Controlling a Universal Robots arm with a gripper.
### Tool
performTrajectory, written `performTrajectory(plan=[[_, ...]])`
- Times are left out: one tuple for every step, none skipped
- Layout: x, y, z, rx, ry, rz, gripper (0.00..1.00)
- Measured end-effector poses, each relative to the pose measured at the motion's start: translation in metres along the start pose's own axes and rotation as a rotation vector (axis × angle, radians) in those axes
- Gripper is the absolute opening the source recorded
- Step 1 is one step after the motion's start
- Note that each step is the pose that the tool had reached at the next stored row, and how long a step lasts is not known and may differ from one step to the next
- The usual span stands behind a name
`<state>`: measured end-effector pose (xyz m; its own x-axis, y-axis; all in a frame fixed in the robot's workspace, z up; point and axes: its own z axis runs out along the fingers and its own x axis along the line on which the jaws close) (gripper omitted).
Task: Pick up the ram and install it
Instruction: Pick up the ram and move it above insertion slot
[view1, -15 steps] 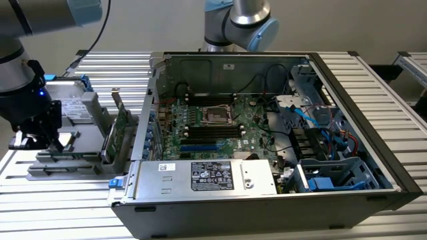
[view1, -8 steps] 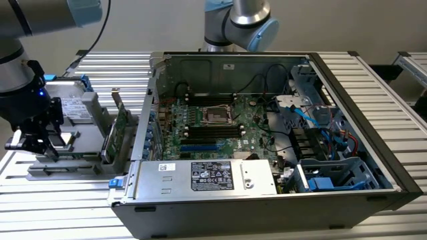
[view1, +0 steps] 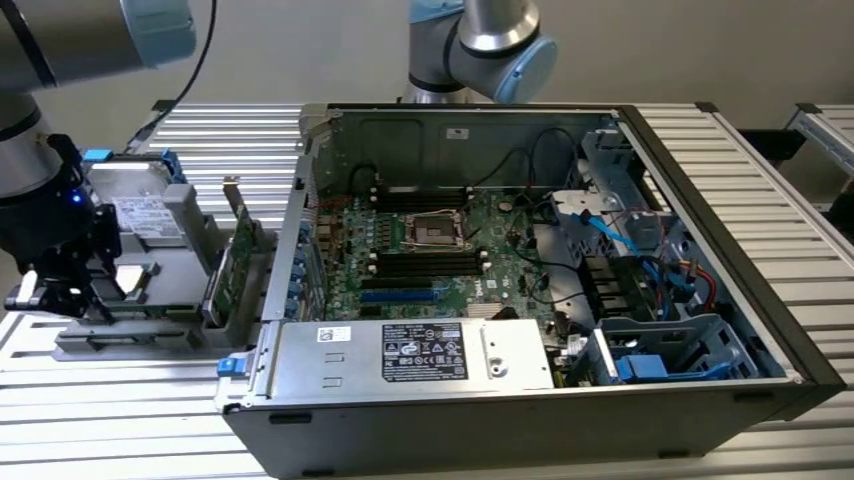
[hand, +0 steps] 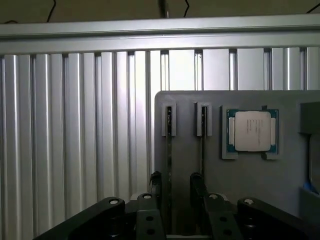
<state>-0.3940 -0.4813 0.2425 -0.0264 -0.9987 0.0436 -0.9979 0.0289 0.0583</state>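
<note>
**End effector open astride the ram in its holder**

In the wrist view the end effector (hand: 175, 181) points down at a gray parts holder (hand: 240, 175) that lies on the slatted aluminium surface (hand: 75, 140). Its two black fingers (hand: 155, 184) stand apart, and the ram (hand: 169, 155) runs between them. The ram is seen edge-on as a thin dark line, with its far end seated in a small slotted clip of the holder. There is a visible gap between the stick and each finger, so nothing is gripped. The ram sits nearer one finger than the other.

A second thin stick (hand: 202, 150) stands parallel in the neighbouring clip, just outside the other finger (so close that its near end is hidden behind that finger). Beside the two clips a processor chip (hand: 249, 131) with a silver lid and blue-green border rests in its own recess.

In the exterior view the end effector (view1: 60, 295) hangs over the holder (view1: 134, 340) at the exterior view's left. The holder also carries a hard drive (view1: 134, 205) and an upright green expansion card (view1: 243, 265). The open computer case (view1: 721, 330) lies just beside the holder, toward the exterior view's right, with its motherboard (view1: 441, 240) exposed. The end effector is well apart from the motherboard.
</note>
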Motion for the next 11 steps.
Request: performTrajectory(plan=[[0.0, 0.0009, 0.0017, 0.0002, 0.0001, -0.003, 0.36], [0.001, 0.0017, 0.0032, 0.0002, 0.0003, -0.005, 0.36], [0.001, 0.0025, 0.0048, 0.0003, 0.0005, -0.008, 0.36], [0.001, 0.0032, 0.0065, 0.0005, 0.0007, -0.011, 0.36], [0.002, 0.0039, 0.0082, 0.0006, 0.0008, -0.014, 0.36], [0.002, 0.0042, 0.01, 0.001, 0.0009, -0.018, 0.36], [0.002, 0.0047, 0.0117, 0.0012, 0.0013, -0.024, 0.36], [0.002, 0.0049, 0.0133, 0.0013, 0.0017, -0.03, 0.36], [0.002, 0.005, 0.0149, 0.0017, 0.0021, -0.037, 0.36], [0.002, 0.0052, 0.0165, 0.002, 0.0026, -0.044, 0.36], [0.002, 0.0052, 0.018, 0.0022, 0.0031, -0.052, 0.36]])
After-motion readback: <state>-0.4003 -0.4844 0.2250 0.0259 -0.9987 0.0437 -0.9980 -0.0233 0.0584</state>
